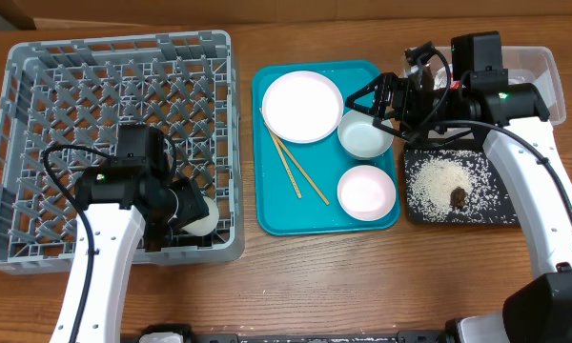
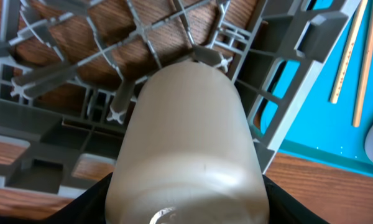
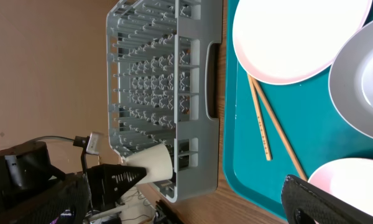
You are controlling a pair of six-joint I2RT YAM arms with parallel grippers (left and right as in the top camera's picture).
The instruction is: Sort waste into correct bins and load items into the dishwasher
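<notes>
My left gripper (image 1: 193,211) is shut on the small white cup (image 1: 202,217) (image 2: 186,143), held on its side at the front right corner of the grey dish rack (image 1: 95,76). My right gripper (image 1: 370,103) is open and empty above the tray's right edge, next to the upper bowl (image 1: 364,138). The white plate (image 1: 302,105), the lower bowl (image 1: 366,191) and the chopsticks (image 1: 296,170) lie on the teal tray (image 1: 276,214). Rice (image 1: 439,179) and a brown lump (image 1: 458,197) lie in the black tray (image 1: 503,208). A red wrapper shows in part in the clear tub; the tissue is out of view.
The clear tub (image 1: 548,76) stands at the back right, partly hidden behind my right arm. The rack's openwork wall (image 2: 286,74) stands between the cup and the teal tray. Bare wooden table lies along the front.
</notes>
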